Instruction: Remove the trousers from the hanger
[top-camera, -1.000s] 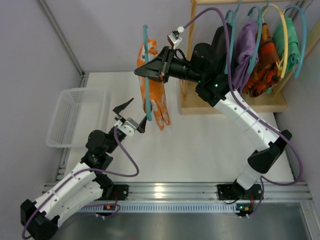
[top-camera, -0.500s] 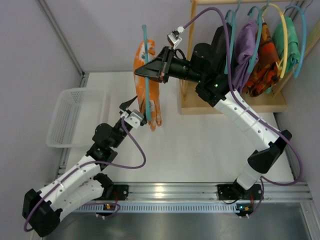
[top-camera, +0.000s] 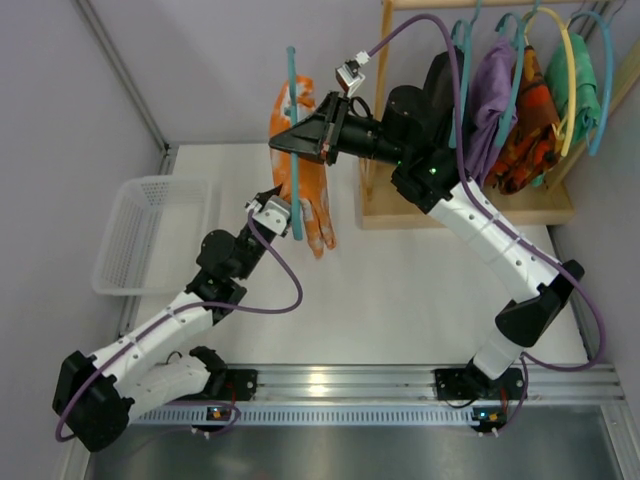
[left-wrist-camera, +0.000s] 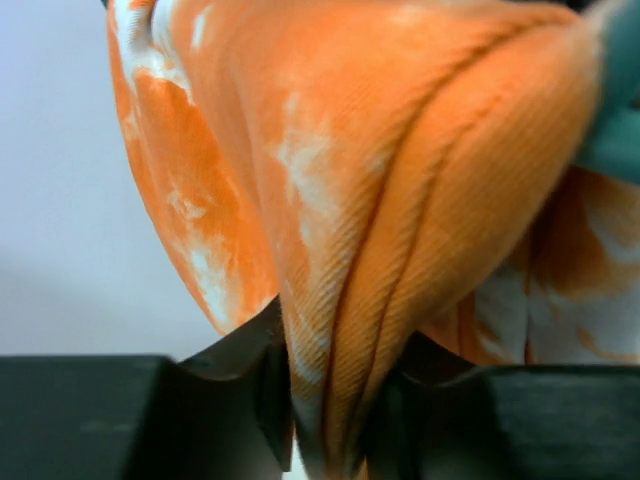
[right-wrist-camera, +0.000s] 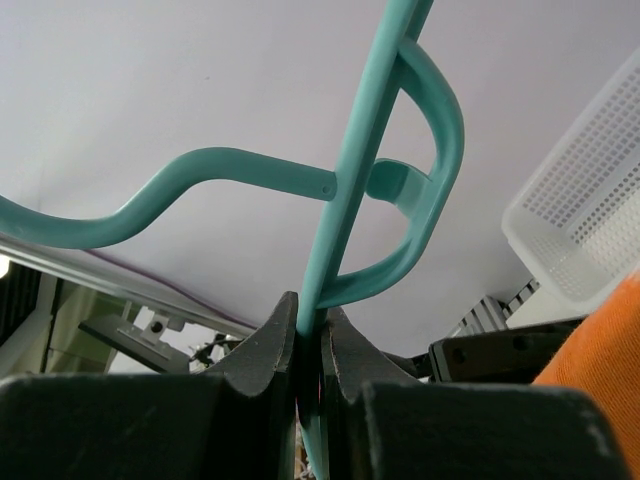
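Orange-and-white trousers (top-camera: 308, 190) hang folded over a teal hanger (top-camera: 293, 130), held up in the air above the table. My right gripper (top-camera: 292, 142) is shut on the hanger's stem (right-wrist-camera: 335, 250), pinching it between both black fingers. From below left, my left gripper (top-camera: 285, 205) has come up to the cloth's lower part. In the left wrist view its jaws are shut on a bunched fold of the trousers (left-wrist-camera: 370, 290), with ribbed orange fabric squeezed between the two black fingers.
A white mesh basket (top-camera: 150, 235) lies at the table's left. A wooden rack (top-camera: 460, 205) at the back right carries several more garments on coloured hangers (top-camera: 520, 100). The right arm (top-camera: 480, 230) stretches across from that side.
My left gripper rose toward the trousers from the lower left and closed its open jaws on the cloth. The right gripper and hanger kept still.
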